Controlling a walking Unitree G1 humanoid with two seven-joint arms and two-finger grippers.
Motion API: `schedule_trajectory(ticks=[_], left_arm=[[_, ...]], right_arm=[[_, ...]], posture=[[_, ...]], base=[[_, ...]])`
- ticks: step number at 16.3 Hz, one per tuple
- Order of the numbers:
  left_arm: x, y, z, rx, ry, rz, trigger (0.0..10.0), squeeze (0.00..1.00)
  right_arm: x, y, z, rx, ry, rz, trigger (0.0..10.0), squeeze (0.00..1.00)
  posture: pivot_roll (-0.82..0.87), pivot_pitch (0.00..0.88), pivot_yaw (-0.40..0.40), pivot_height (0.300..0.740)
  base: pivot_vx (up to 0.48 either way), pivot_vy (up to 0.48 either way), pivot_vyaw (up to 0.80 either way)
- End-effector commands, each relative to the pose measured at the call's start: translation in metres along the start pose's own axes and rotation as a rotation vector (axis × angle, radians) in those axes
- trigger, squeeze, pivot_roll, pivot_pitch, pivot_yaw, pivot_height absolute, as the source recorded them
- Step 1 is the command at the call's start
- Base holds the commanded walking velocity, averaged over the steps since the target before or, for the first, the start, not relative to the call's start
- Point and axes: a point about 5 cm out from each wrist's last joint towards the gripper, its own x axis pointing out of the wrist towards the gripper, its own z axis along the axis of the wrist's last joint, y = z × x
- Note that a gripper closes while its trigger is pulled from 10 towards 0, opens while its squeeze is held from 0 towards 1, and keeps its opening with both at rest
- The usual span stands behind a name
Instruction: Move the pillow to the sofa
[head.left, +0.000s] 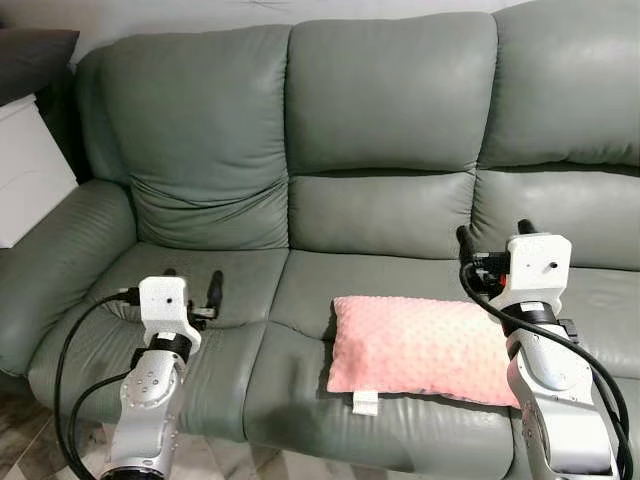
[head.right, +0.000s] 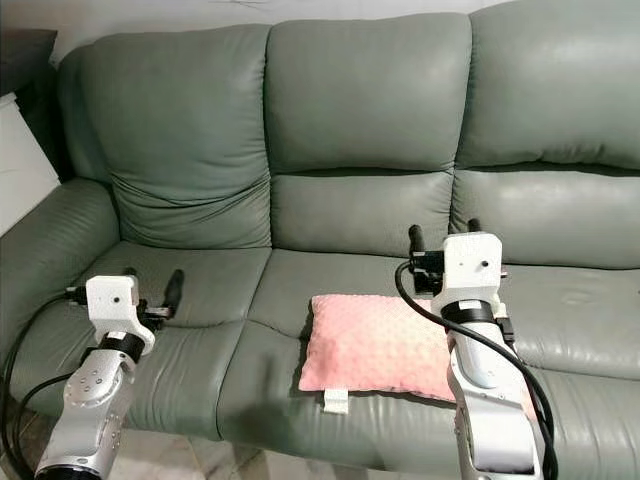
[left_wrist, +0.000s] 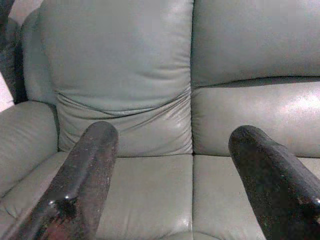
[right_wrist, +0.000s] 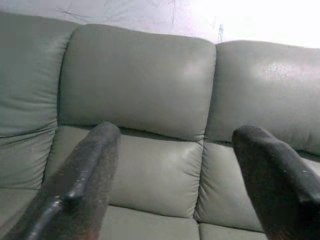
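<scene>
1. The pink dimpled pillow (head.left: 420, 350) is lying flat on the middle seat cushion of the grey-green leather sofa (head.left: 390, 120), in the lower centre of the left eye view, with a small white tag (head.left: 365, 402) hanging at its front edge.
2. Judging by how it lies, the pillow is already sitting on the sofa — the move looks done or nearly done.
3. The right gripper (head.left: 495, 235) is hovering at the right of the frame, above the pillow's right end and apart from it; its fingers (right_wrist: 85, 175) are standing spread with nothing between them, pointing at the backrest.
4. The left gripper (head.left: 192, 285) is hanging at lower left over the left seat cushion, well apart from the pillow; its fingers (left_wrist: 85, 175) are likewise spread and holding nothing.
5. The pillow looks soft and light — it will likely be sagging and folding when lifted, and its nubby fabric should be giving the pads good friction.
6. If it needs shifting, pinching a corner or a bunched fold along the short right edge seems best; the tag looks too flimsy to hold by.
</scene>
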Motion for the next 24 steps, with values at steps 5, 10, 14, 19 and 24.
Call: schedule_trajectory(ticks=[5, 10, 14, 19, 24], left_arm=[[-0.001, 0.0, -0.021, -0.031, 0.133, -0.011, 10.0, 1.0], [0.001, -0.011, -0.023, -0.062, 0.162, -0.044, 10.0, 1.0], [0.007, -0.015, -0.02, -0.074, 0.173, 0.02, 10.0, 1.0], [0.009, -0.02, -0.021, -0.119, 0.165, 0.062, 10.0, 0.0], [0.022, -0.026, -0.007, -0.113, 0.125, 0.012, 10.0, 0.0]], right_arm=[[-0.004, 0.0, -0.022, -0.013, 0.124, 0.006, 10.0, 1.0], [-0.008, 0.0, -0.029, 0.008, 0.18, -0.001, 10.0, 1.0], [-0.004, 0.004, -0.027, 0.0, 0.19, 0.045, 10.0, 1.0], [0.022, 0.016, -0.009, -0.047, 0.155, 0.185, 10.0, 1.0], [0.03, 0.037, -0.01, 0.011, 0.144, 0.203, 10.0, 1.0]], posture=[[-0.18, 0.0, 0.095, 0.74], [-0.19, 0.007, 0.091, 0.74], [-0.2, 0.005, 0.049, 0.74], [-0.18, 0.0, -0.098, 0.74], [-0.15, 0.0, -0.039, 0.74]], base=[[0.0, 0.0, 0.0], [0.0, 0.0, 0.0], [0.0, 0.0, 0.0], [0.0, 0.0, 0.0], [0.0, 0.0, 0.0]])
